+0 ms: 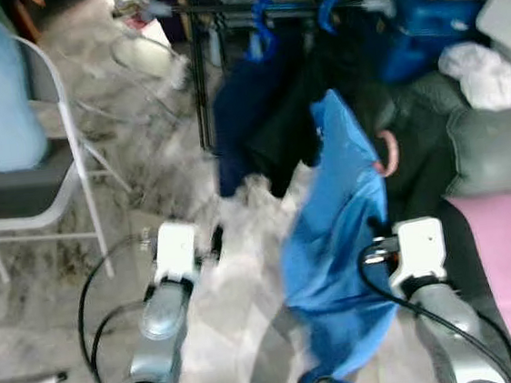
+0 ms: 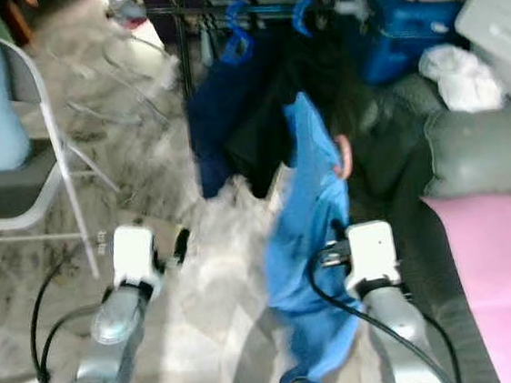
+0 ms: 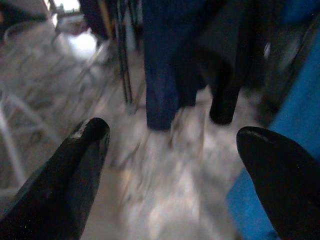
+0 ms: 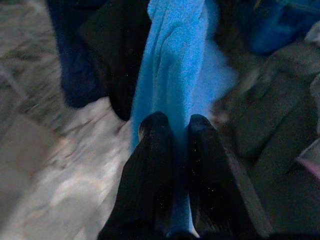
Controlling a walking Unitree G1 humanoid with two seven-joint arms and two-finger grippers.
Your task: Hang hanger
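Our right hand (image 4: 174,132) was clamped on a blue shirt (image 1: 340,256); our left hand (image 3: 175,150), fingers apart, hung beside it before dark hanging clothes (image 1: 256,109).

Silver arms, white wrist blocks, looping black cables; left tool (image 3: 172,165), right tool (image 4: 175,132): long black fingers.

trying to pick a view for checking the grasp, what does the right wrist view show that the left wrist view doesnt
The right wrist view shows the right gripper with its two black fingers nearly together, pinching a fold of the bright blue cloth garment.

The left wrist view shows the left gripper with its fingers wide apart and nothing between them, over the pale marbled floor, plus the thin dark metal rack leg.

Both show the hanging navy garment, the black garment beside it, and some of the blue cloth.
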